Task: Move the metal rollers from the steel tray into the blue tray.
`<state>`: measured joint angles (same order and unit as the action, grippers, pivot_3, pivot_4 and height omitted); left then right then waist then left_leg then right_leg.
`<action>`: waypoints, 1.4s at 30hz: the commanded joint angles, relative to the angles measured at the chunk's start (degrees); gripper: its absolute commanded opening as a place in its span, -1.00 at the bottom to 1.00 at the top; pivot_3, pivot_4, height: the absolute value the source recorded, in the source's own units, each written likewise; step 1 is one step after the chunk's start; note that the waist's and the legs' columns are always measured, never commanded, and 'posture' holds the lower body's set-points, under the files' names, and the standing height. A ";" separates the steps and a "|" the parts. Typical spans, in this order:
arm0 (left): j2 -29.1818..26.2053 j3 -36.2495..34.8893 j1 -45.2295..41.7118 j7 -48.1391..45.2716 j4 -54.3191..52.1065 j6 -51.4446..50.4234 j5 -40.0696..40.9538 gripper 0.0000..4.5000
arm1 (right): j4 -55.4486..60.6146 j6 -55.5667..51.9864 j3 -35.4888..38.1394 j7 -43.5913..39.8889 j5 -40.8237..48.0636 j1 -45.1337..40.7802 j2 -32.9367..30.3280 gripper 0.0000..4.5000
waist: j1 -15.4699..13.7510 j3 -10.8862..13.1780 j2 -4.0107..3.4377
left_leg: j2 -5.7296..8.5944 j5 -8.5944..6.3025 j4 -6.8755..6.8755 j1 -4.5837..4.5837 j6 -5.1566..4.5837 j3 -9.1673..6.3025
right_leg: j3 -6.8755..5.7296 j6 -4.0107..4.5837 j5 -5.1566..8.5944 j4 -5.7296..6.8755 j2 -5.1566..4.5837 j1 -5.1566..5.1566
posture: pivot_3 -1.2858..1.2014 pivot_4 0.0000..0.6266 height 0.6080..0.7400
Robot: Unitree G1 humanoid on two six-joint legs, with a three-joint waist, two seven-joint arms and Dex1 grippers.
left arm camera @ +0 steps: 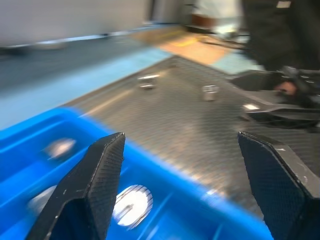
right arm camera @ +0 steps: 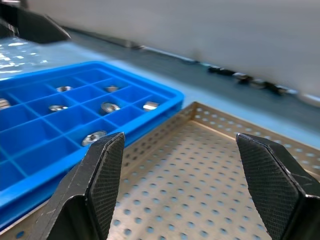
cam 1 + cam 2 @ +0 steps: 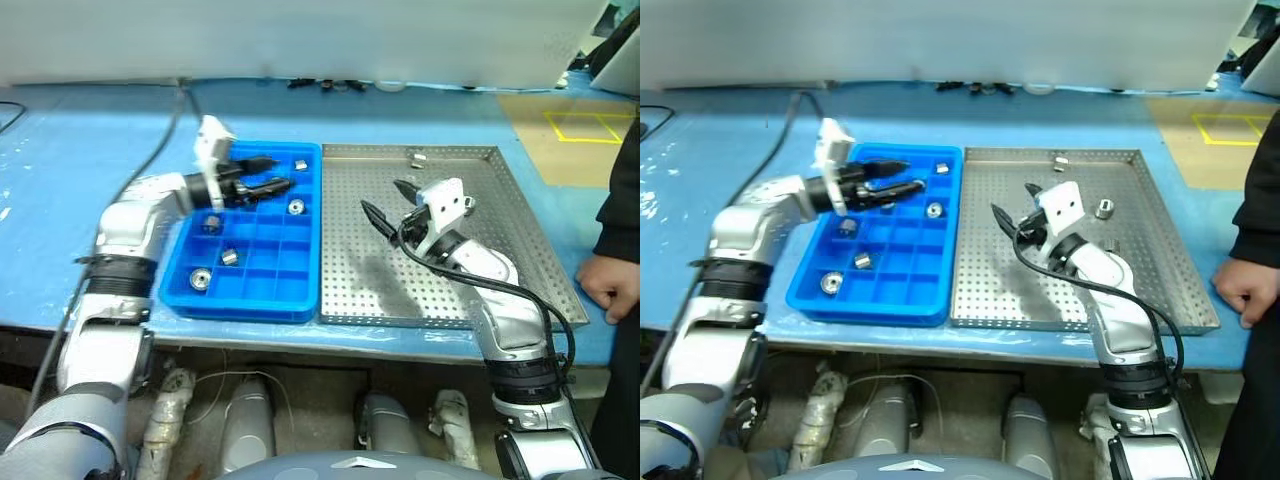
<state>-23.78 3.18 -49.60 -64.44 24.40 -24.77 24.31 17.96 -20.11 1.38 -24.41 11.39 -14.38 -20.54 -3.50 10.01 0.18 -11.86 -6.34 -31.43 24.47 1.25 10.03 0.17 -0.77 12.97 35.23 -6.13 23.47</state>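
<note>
Both arms (image 3: 130, 235) were cased in silver-grey shells with black ribbed bands at the joints. A black cable looped along the right forearm (image 3: 500, 285). Each wrist carried a white block, perhaps a camera housing, and the fingers (image 2: 100, 180) were black, cross-hatched.

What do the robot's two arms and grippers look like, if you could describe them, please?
Both arms are silver-grey metal segments with black joint bands. Each ends in a white wrist block and two black tapered fingers with cross-hatched pads: the left gripper and the right gripper. Black cables loop along both forearms.
</note>
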 commanded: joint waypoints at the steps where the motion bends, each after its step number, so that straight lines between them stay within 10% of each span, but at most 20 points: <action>1: 3.16 2.87 -4.43 -4.57 8.18 6.58 -3.39 0.69 | 7.86 -1.98 3.88 3.09 -0.47 4.31 -1.07 0.67 | 1.04 0.00 0.00 | -0.02 0.00 0.03 -0.01 0.00 0.00 | 0.01 0.00 0.00 -0.01 0.01 0.00 | -0.30 -0.52 1.00; 12: 14.46 5.67 -13.22 -13.07 29.19 22.45 -11.05 0.69 | 13.02 -1.67 12.11 13.26 -3.93 15.80 1.54 0.67 | 6.07 -0.01 -0.01 | 0.05 -0.39 -0.22 -0.02 -0.64 0.14 | 0.07 -0.02 0.00 -0.45 0.00 -0.18 | -0.48 -0.52 1.00; 22: 16.73 2.81 -15.48 -11.30 33.57 24.56 -12.39 0.69 | -3.79 3.93 13.06 17.27 -5.39 6.44 2.97 0.67 | 10.36 -0.02 -0.03 | 0.09 -0.76 -1.08 0.29 -1.22 0.25 | 0.00 -0.02 -0.04 -0.43 -0.10 -0.26 | -0.45 -0.52 1.00; 26: 16.22 1.78 -14.42 -10.14 32.37 24.50 -12.63 0.70 | -10.54 6.91 11.15 14.62 -5.28 2.98 2.22 0.98 | 10.53 -0.02 -0.05 | 0.04 -0.85 -1.27 0.55 -1.41 0.21 | -0.11 -0.02 -0.04 -0.44 -0.11 -0.19 | -0.40 -0.52 1.00; 42: 12.52 0.97 -5.00 -7.39 17.97 17.70 -12.19 0.70 | -38.76 11.90 9.48 15.03 -7.79 -14.04 0.31 0.98 | 6.73 0.00 -0.09 | 0.01 -0.94 -1.65 0.68 -1.88 0.23 | -0.13 0.11 -0.10 -0.39 -0.22 -0.27 | -0.27 -0.52 1.00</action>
<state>-10.89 4.60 -54.58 -72.01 45.66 -6.55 11.37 -21.13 -9.51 10.47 -9.74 3.93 -28.65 -19.54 3.23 10.01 0.09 -11.85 -7.28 -33.06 25.15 -0.63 10.27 0.04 -0.67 12.87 34.84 -6.36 23.20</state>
